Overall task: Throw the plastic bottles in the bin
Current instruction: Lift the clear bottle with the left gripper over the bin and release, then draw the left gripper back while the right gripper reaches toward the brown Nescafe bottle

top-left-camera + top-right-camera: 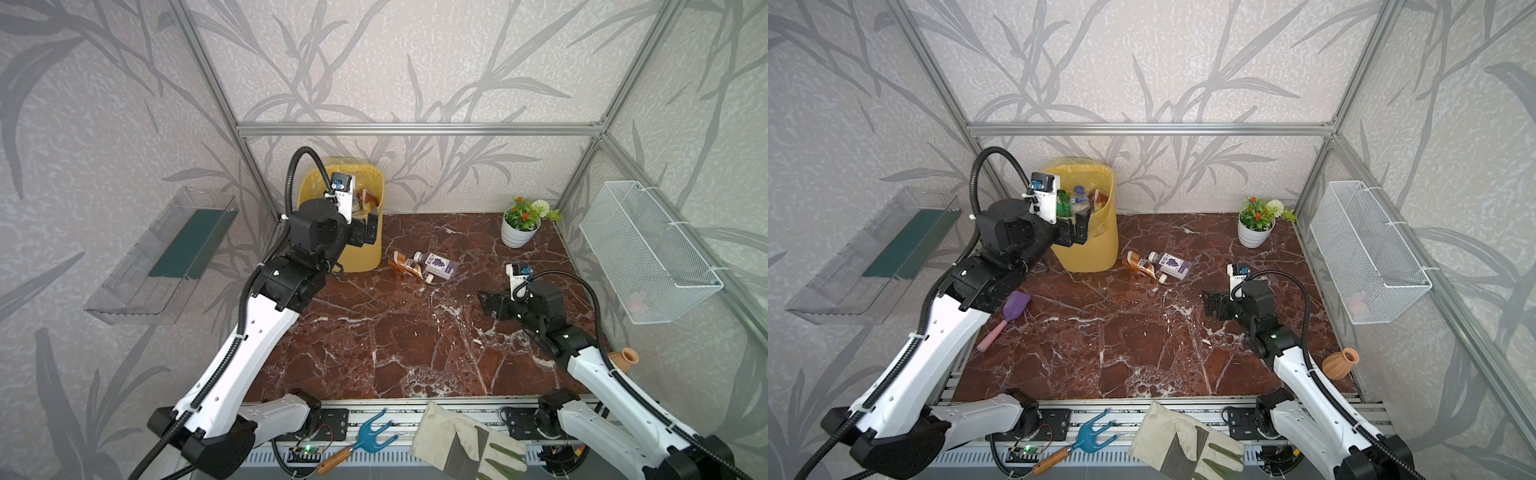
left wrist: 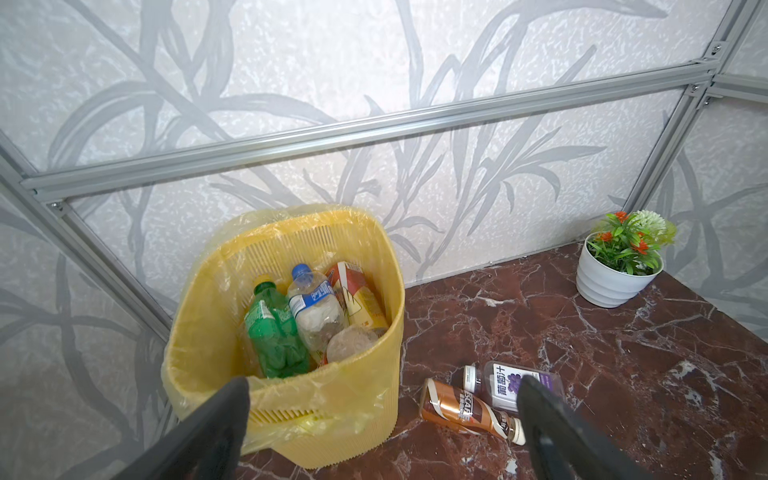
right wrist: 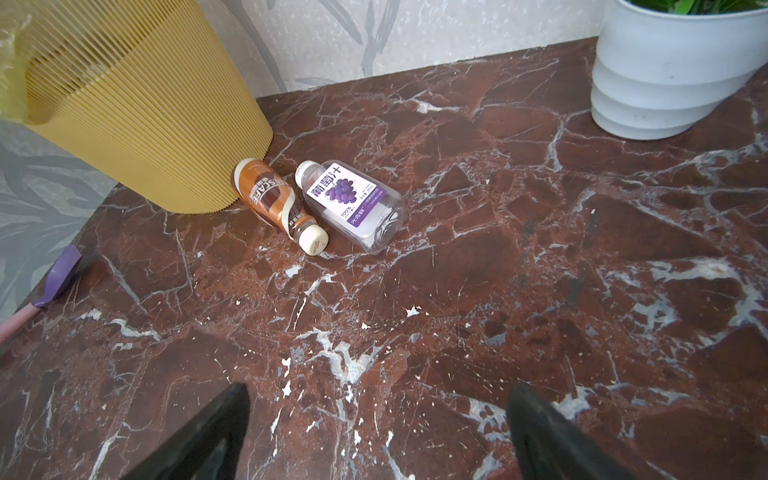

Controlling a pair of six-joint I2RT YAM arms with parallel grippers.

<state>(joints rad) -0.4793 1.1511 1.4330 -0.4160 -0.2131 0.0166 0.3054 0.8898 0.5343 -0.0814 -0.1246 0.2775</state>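
Note:
The yellow bin (image 1: 360, 257) (image 2: 353, 415) stands at the back left of the table, lined with a thin yellow bag. Inside it lie a green bottle (image 2: 270, 332), a clear blue-capped bottle (image 2: 316, 307) and others. My left gripper (image 1: 1077, 228) (image 2: 383, 386) hangs open and empty over the bin's front rim. Two plastic bottles lie side by side on the table right of the bin: a brown coffee bottle (image 1: 405, 266) (image 3: 270, 199) and a clear purple-labelled one (image 1: 440, 266) (image 3: 353, 203). My right gripper (image 1: 486, 303) (image 3: 379, 390) is open and empty, low over the table, right of and nearer than both.
A potted plant (image 1: 519, 232) stands at the back right. A white wire basket (image 1: 648, 257) hangs on the right wall, a clear tray (image 1: 166, 257) on the left. A purple spatula (image 1: 1011, 311) lies front left, a clay vase (image 1: 1341, 363) front right.

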